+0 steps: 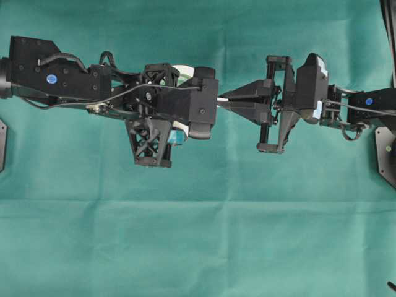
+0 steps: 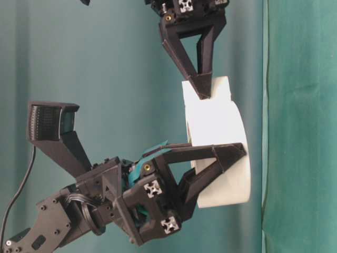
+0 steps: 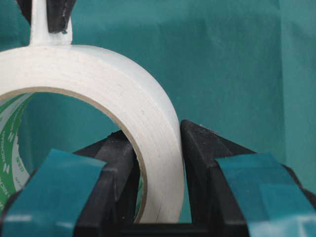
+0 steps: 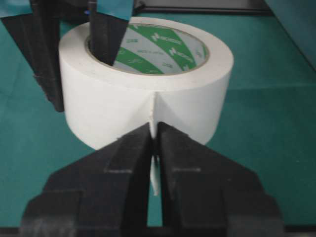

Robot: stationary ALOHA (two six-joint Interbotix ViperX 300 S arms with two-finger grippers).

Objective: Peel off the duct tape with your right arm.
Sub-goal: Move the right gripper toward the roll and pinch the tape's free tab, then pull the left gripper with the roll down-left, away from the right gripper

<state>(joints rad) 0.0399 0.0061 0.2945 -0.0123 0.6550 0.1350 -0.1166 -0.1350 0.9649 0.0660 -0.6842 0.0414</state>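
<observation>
The duct tape (image 4: 148, 94) is a wide white roll with a green-printed core, held a little above the green cloth. My left gripper (image 3: 160, 168), with teal-taped fingers, is shut on the roll's wall, one finger inside the core and one outside. A short white strip (image 2: 218, 87) stands out from the roll's outer face. My right gripper (image 4: 153, 131) is shut on that strip, its pointed black fingertips (image 2: 202, 89) almost touching the roll. The strip shows edge-on between the right fingers. From overhead both arms meet in the middle and hide most of the roll (image 1: 183, 69).
Green cloth (image 1: 198, 247) covers the whole table, with a fold line running across it. Black mounting plates sit at the right edge (image 1: 387, 154) and the left edge (image 1: 2, 145).
</observation>
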